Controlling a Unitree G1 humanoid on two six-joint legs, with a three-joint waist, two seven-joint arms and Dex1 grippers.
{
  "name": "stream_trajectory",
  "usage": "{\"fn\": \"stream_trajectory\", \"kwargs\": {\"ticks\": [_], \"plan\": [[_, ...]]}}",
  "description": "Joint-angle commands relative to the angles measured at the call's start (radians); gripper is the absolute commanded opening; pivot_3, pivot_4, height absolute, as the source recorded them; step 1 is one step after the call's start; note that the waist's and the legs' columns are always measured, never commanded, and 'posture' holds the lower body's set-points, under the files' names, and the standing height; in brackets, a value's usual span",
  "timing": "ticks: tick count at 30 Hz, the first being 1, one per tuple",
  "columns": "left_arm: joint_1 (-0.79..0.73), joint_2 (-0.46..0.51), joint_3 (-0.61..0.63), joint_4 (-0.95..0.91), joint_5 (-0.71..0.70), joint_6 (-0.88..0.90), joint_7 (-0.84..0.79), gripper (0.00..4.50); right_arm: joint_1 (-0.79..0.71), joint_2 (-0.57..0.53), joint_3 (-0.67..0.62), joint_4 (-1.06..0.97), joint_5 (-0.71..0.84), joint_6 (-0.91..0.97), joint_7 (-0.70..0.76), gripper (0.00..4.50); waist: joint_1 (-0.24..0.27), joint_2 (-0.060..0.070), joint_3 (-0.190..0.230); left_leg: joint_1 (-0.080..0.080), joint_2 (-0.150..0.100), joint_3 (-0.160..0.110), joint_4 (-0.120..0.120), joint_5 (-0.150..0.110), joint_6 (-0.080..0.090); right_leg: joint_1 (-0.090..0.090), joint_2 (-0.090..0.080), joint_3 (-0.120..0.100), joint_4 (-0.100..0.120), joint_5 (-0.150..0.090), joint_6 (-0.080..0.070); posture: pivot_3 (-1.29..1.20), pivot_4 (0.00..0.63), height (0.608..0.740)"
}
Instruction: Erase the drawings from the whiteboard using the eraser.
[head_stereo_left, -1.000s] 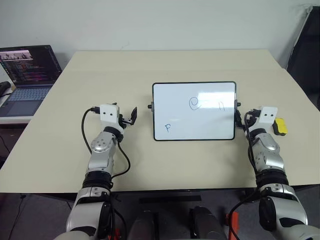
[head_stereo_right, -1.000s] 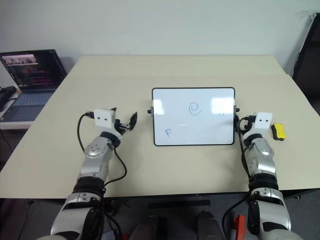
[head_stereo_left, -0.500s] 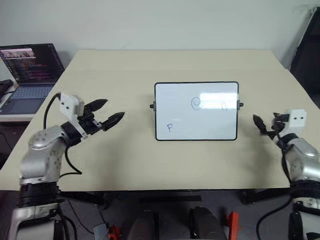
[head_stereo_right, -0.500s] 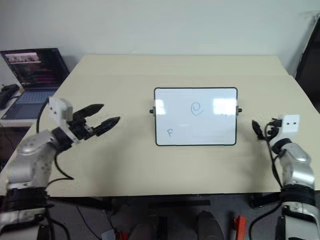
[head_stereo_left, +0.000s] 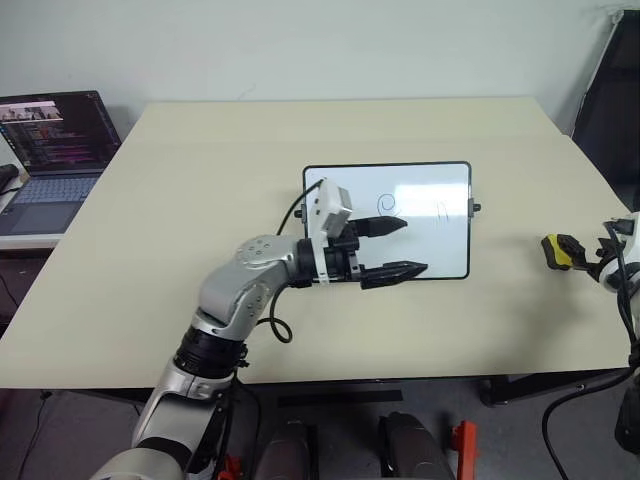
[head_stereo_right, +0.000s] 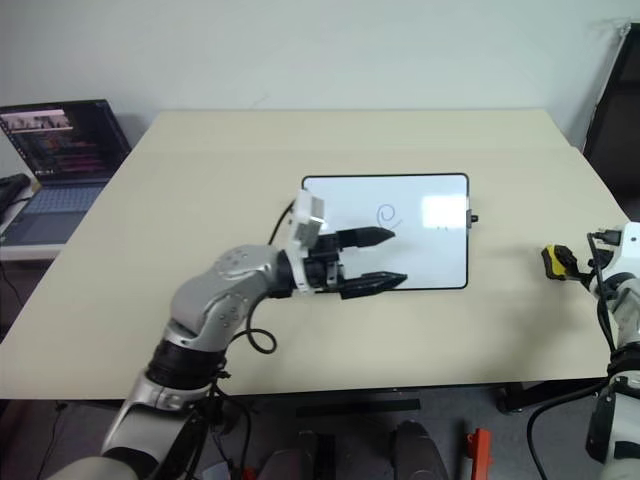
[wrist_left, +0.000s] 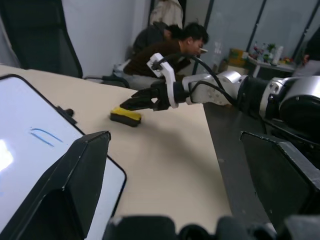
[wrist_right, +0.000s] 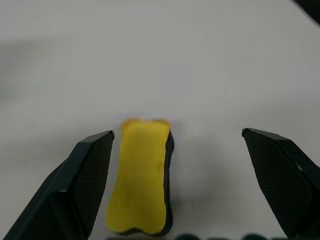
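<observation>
The left claw (head_stereo_left: 392, 248) hangs wide open and empty over the whiteboard's (head_stereo_left: 440, 240) near left part, pointing rightward. To the right on the tabletop (head_stereo_left: 200, 180), the right claw (wrist_right: 177, 200) gapes around the yellow eraser (wrist_right: 142, 175) without gripping it. The swirl (head_stereo_right: 388, 214) remains on the board.

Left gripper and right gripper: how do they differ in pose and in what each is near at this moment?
The left gripper reaches across over the whiteboard, pointing toward the robot's right; the right gripper sits off at the table's right edge. The left gripper has nothing between its fingers; the right gripper points at the eraser, which lies on the table in front of its tips, not gripped. Both are open.
</observation>
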Motion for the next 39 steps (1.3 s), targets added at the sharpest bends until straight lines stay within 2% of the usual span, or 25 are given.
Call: {"fn": "stream_trajectory", "kwargs": {"ticks": [1, 7, 14, 34, 37, 39], "plan": [[0.010, -0.014, 0.002, -0.057, 0.007, -0.017, 0.006, 4.50, -0.050, -0.035, 0.010, 0.034, -0.018, -0.040, 0.044, 4.49, 0.002, 0.000, 0.000, 0.000, 0.000, 0.000, 0.000, 0.000, 0.000, 0.000, 0.000, 0.000, 0.000, 0.000, 0.000, 0.00, 0.150, 0.740], [0.031, -0.022, 0.000, -0.092, 0.010, -0.001, 0.018, 4.50, -0.080, -0.031, 0.023, 0.085, -0.040, -0.049, 0.066, 4.49, 0.007, 0.000, 0.000, -0.001, 0.000, 0.000, 0.001, 0.000, 0.000, 0.000, 0.000, 0.000, 0.000, 0.000, 0.001, 0.00, 0.150, 0.740], [0.052, -0.019, -0.012, -0.103, 0.041, -0.013, 0.026, 4.50, -0.107, -0.026, 0.050, 0.119, -0.078, -0.064, 0.029, 4.49, 0.006, 0.000, 0.000, 0.000, 0.000, 0.000, 0.001, 0.000, 0.000, 0.000, 0.000, 0.000, 0.000, 0.000, 0.001, 0.00, 0.150, 0.740], [0.076, -0.015, 0.001, -0.123, 0.039, 0.012, 0.037, 4.50, -0.116, -0.003, 0.063, 0.147, -0.091, -0.045, 0.022, 4.49, 0.006, 0.000, 0.000, 0.000, 0.000, 0.000, 0.001, 0.000, 0.000, 0.000, 0.000, 0.000, 0.000, 0.000, 0.001, 0.00, 0.150, 0.740], [0.078, -0.016, -0.004, -0.123, 0.039, 0.014, 0.038, 4.50, -0.115, -0.001, 0.057, 0.144, -0.087, -0.055, 0.012, 3.96, 0.006, 0.000, 0.000, 0.000, 0.000, 0.000, 0.001, 0.000, 0.000, 0.000, 0.000, 0.000, 0.000, 0.000, 0.001, 0.00, 0.150, 0.740], [0.082, -0.018, -0.008, -0.127, 0.036, 0.019, 0.039, 4.50, -0.114, -0.002, 0.056, 0.144, -0.087, -0.055, 0.011, 3.31, 0.006, 0.000, 0.000, 0.000, 0.000, 0.000, 0.001, 0.000, 0.000, 0.000, 0.000, 0.000, 0.000, 0.000, 0.001, 0.00, 0.150, 0.740]]}}
